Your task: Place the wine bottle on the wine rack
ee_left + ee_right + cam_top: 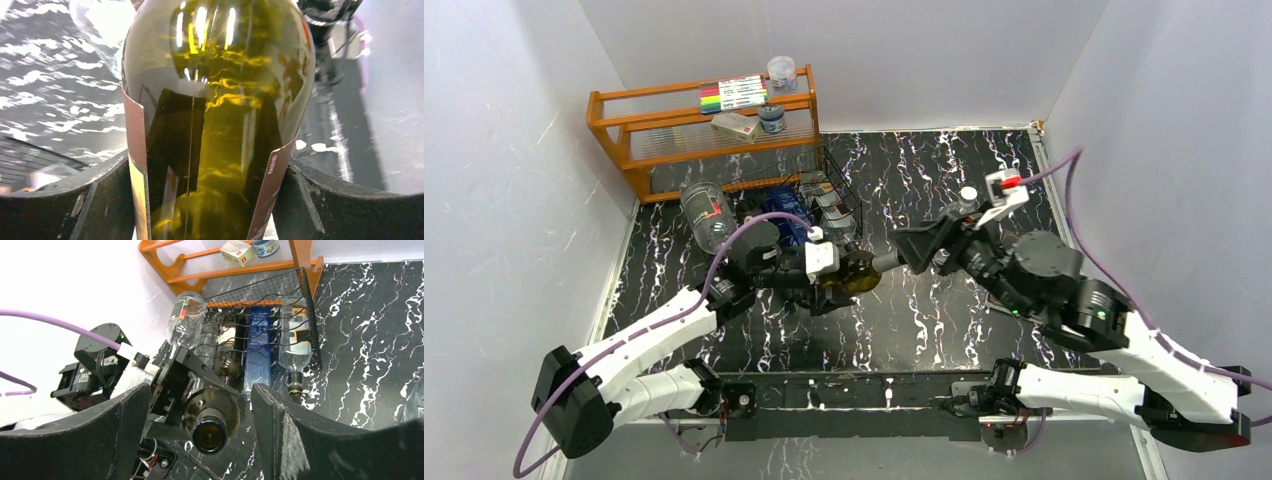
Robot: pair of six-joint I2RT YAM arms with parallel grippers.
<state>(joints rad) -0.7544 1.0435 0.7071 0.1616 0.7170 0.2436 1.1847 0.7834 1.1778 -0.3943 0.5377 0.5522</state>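
- Jaws of the left gripper [210,210] are clenching the belly of the olive-green glass wine bottle [215,90], one black finger pressing each side at its dark red paper label.
- Jaws of the right gripper [199,390] are standing released and spread wide, with the bottle's neck pointing into the gap between them; whether they are touching it, the views are not showing.
- Wine bottle is hanging on its side above the black marbled tabletop [944,320], just in front of the low black wire wine rack [265,290], which is carrying other bottles [295,335].
- Glass is looking heavy, rigid, slick and breakable; a hold on the wide body, over the label paper, is likely giving the surest purchase, with the neck serving as a second steadying point.
- Orange wooden shelf [704,130] is standing behind the rack.
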